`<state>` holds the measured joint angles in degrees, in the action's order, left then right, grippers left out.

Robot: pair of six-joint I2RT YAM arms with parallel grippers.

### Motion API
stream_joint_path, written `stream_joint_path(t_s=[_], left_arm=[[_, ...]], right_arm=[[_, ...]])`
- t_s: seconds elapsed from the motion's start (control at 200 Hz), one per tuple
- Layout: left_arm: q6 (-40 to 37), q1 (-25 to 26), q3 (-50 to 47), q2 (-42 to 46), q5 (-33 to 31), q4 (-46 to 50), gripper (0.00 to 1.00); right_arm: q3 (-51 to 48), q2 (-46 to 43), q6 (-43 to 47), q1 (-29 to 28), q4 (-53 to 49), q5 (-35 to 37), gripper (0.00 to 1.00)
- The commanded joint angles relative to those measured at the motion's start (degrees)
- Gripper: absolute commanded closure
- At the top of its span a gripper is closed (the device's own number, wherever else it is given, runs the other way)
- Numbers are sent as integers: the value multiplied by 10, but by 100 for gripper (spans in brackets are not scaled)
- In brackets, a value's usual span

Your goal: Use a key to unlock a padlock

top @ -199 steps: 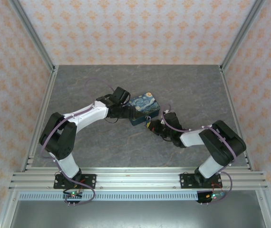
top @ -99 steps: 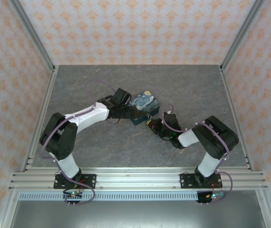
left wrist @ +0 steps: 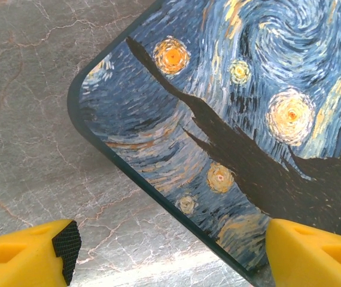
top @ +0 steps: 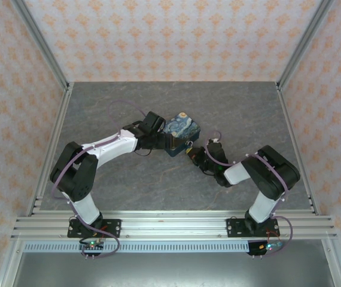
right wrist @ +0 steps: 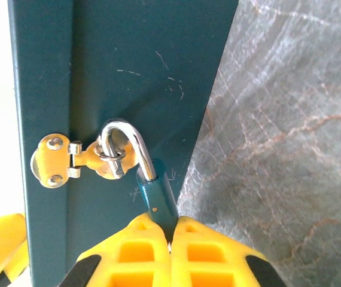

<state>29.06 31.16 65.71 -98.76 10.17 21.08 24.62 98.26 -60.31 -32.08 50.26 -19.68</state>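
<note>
Padlock [right wrist: 157, 194] hangs by its silver loop from the hasp [right wrist: 69, 158] on the dark side of the starry-night box [top: 181, 130], near the middle of the worktop [top: 128, 179]. Right gripper [right wrist: 170, 239] is pinched tight on its blue body. Left gripper [left wrist: 170, 242] is spread wide across the box's corner.

A robot lab cell: aluminium frame posts [top: 40, 40], patterned panel walls [top: 170, 36], arms [top: 107, 145] bolted to a rail [top: 170, 226].
</note>
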Motion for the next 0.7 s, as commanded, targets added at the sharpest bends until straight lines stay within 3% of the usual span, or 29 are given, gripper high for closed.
stream_joint_path(t_s=[0.0, 0.696], left_arm=[[-1, 3, -26, -23, -17, 51, 19], [8, 4, -34, -32, 2, 42, 21]], right_arm=[[17, 20, -25, 22, 50, 47, 100], [61, 49, -53, 76, 82, 20, 100]])
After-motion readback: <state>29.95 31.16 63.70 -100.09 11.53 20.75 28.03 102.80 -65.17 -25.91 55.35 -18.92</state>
